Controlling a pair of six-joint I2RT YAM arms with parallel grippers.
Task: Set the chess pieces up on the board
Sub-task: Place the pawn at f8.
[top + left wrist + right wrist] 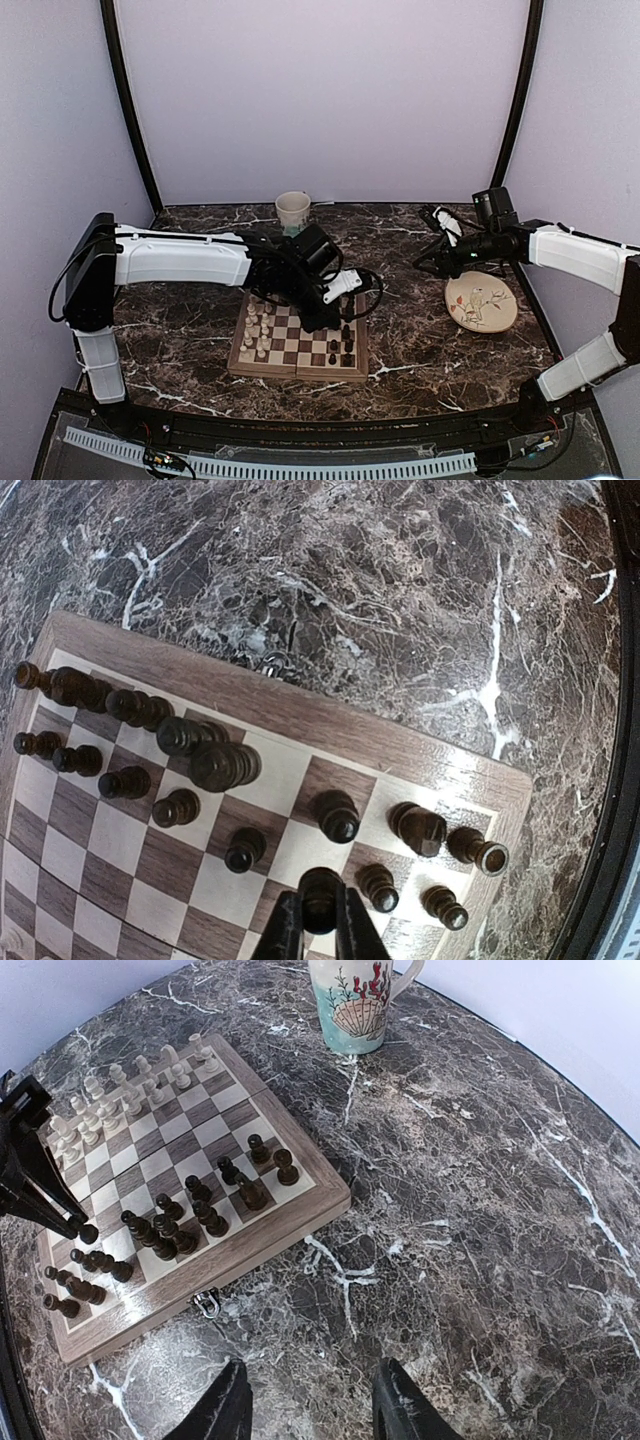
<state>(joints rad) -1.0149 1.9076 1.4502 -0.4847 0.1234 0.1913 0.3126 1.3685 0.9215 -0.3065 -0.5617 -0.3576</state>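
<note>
The board lies in the middle of the table. Cream pieces stand in two rows on its left side and dark pieces on its right side. My left gripper is shut on a dark pawn, low over a square in the dark side's second row near the board's corner. It also shows in the top view. Other dark pieces stand around it. My right gripper is open and empty above bare table, right of the board.
A seashell-painted mug stands behind the board, cream in the top view. A round cream plate lies at the right. The board's metal clasp sticks out of its right edge. Walls enclose the table.
</note>
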